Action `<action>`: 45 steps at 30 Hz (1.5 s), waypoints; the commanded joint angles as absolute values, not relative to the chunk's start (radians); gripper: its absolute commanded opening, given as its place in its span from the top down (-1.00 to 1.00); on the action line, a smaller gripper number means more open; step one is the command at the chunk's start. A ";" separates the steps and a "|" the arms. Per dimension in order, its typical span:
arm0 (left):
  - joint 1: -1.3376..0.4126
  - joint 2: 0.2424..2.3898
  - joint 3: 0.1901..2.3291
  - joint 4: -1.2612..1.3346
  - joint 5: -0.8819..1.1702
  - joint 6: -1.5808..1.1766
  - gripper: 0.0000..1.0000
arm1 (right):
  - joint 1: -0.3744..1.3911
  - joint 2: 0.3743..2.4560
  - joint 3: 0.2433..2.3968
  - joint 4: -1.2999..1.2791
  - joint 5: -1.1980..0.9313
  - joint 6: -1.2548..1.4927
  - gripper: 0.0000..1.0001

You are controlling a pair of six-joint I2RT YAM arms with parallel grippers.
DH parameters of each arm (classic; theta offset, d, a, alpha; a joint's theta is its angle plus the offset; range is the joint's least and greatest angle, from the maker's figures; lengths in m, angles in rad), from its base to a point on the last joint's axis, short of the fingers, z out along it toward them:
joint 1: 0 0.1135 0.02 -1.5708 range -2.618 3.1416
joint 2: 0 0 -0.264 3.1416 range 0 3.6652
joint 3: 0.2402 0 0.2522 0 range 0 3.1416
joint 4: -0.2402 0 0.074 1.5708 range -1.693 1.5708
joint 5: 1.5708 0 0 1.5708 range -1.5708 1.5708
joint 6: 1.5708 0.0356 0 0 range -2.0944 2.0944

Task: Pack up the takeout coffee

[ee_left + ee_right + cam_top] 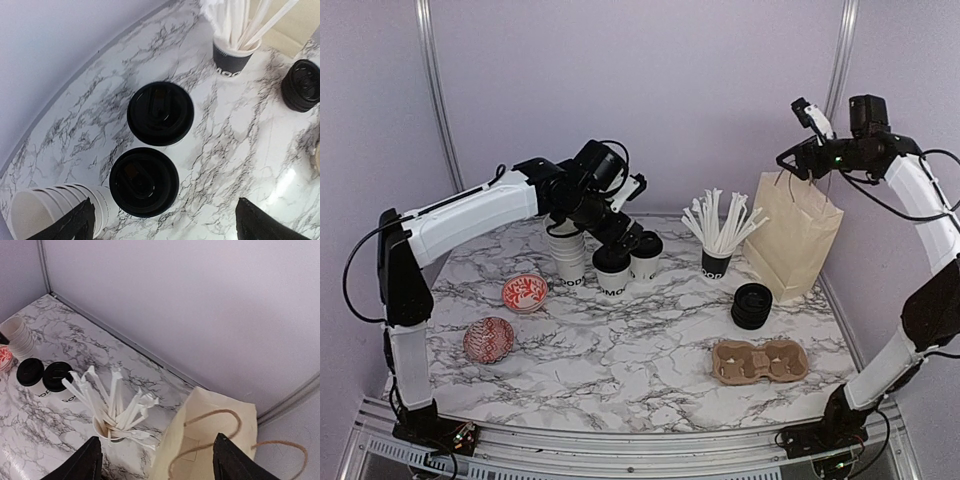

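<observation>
So the two takeouts, the front coffee cup and the back coffee cup, are sitting just beside each other toward the rear of the marble-patterned tabletop. They're right next to the stack of lidless cups.

The left tool is hanging directly over them with its fingers spread wide and nothing between them. My guess is it's lining up to drop around one of the round black lids, and the front cup is looking like the closer candidate.

The right tool is hovering above the paper bag with its fingers apart too, not pinching anything. The twine handles are looping just under it, so it's probably getting ready to steady or open the bag's mouth.

Material-wise, the cups are smooth white paper, slightly tapered, with glossy plastic lids that could be slippery. The bag is thin tan kraft paper and looking floppy. The moulded pulp carrier is lying flat at the front, near the spare lid stack.
</observation>
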State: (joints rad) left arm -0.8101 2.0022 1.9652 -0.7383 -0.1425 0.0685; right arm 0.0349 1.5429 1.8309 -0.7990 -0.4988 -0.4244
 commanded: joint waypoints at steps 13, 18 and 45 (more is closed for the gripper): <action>-0.913 1.649 1.696 -0.493 0.153 0.009 -0.89 | -0.169 1.615 1.789 -0.769 -0.160 -0.313 -0.39; -0.913 1.638 1.666 -0.494 0.149 0.008 -0.83 | -0.169 1.667 1.788 -0.751 -0.165 -0.319 -0.33; -0.913 1.641 1.635 -0.505 0.119 -0.029 -0.79 | -0.167 1.561 1.769 -0.691 -0.213 -0.316 1.00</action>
